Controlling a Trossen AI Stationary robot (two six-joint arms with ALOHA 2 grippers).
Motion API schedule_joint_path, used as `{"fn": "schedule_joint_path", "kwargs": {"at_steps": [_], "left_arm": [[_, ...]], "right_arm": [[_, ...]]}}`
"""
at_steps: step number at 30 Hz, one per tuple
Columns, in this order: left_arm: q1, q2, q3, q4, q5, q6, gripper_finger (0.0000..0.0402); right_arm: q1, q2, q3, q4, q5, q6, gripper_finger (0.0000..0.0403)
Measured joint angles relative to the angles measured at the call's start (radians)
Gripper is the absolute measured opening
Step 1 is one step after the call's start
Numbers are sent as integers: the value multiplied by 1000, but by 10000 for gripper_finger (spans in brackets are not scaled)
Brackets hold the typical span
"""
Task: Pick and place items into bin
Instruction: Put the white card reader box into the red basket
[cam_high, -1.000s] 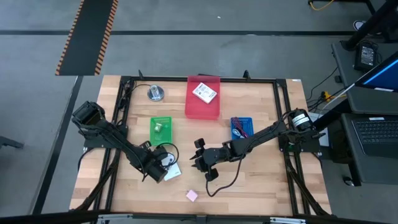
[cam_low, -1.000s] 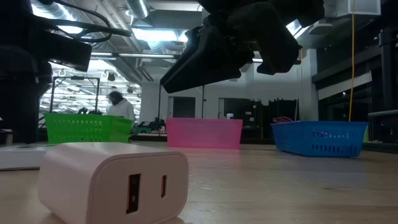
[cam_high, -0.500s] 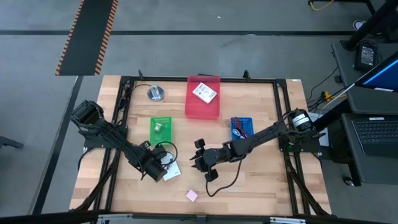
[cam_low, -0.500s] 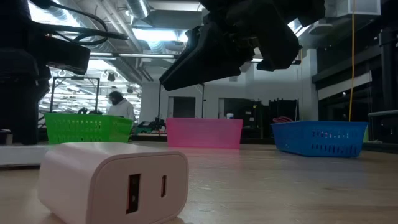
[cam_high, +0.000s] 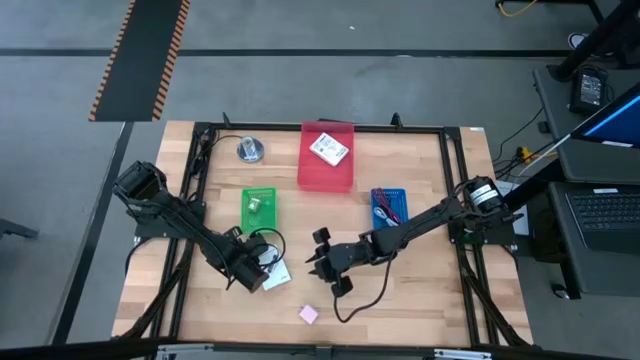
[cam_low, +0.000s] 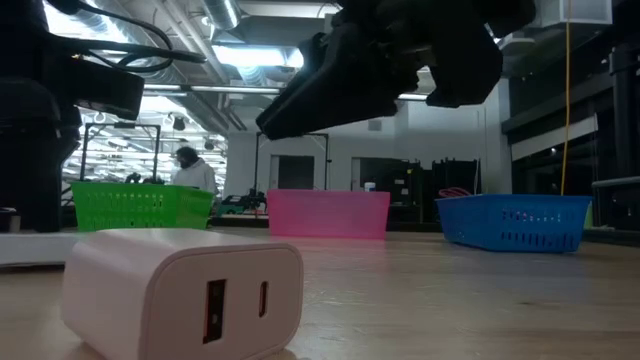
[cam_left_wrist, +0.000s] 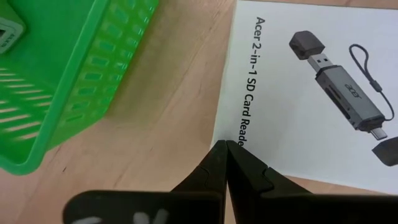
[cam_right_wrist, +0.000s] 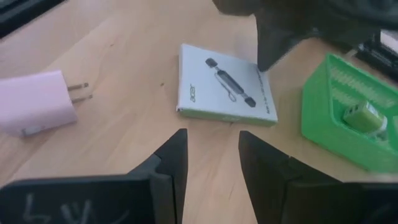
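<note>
A white printed SD-card-reader box (cam_high: 276, 273) lies flat on the table. My left gripper (cam_high: 262, 268) (cam_left_wrist: 225, 144) is shut, its tips at the box's edge. My right gripper (cam_high: 320, 256) (cam_right_wrist: 211, 155) is open and above the bare wood right of the box (cam_right_wrist: 227, 93), touching nothing. A pink charger (cam_high: 308, 314) (cam_low: 185, 290) (cam_right_wrist: 34, 106) lies on its side by the near edge. Another white card (cam_high: 328, 149) lies in the red bin (cam_high: 326, 180). A small white cube (cam_right_wrist: 360, 115) sits in the green bin (cam_high: 258, 222). My left gripper's shut fingertips (cam_left_wrist: 219, 155) stand at the long edge of the white box (cam_left_wrist: 233, 134), beside its printed title, slanting down from above. I cannot tell whether they touch the box. The box lies flat on the table.
The blue bin (cam_high: 388, 192) with cables inside stands right of the centre. A round silver disc (cam_high: 249, 150) sits near the far left corner. A dark cable (cam_high: 365, 292) loops on the wood under my right arm. A person (cam_low: 190, 170) shows in the room beyond.
My right gripper has shifted a little toward the table's near edge, still open. The box and the charger lie where they were.
</note>
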Motion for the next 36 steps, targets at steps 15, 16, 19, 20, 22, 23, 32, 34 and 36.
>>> {"fn": "schedule_joint_path", "kwargs": {"at_steps": [15,16,19,20,22,23,32,34,36], "left_arm": [[-6,-4,-29,43,-14,-18,3],[-6,-4,-29,43,-14,-18,3],[-6,-4,-29,44,-13,-18,3],[-6,-4,-30,45,-13,-18,3],[-6,-4,-30,48,-12,-22,3],[-6,-4,-31,51,-13,-25,3],[-5,-4,-33,82,-20,-35,3],[-5,-4,-34,89,-21,-35,3],[-4,-4,-34,98,-23,-35,3]], "right_arm": [[5,99,1,120,1,-151,122],[5,99,1,121,0,-152,122],[5,126,13,136,-5,-193,122],[5,142,20,128,-5,-207,122],[5,181,51,123,-6,-238,122],[5,199,69,112,-6,-256,122],[5,287,182,23,34,-360,122],[5,288,182,27,34,-385,122],[5,288,182,33,34,-388,122]]}}
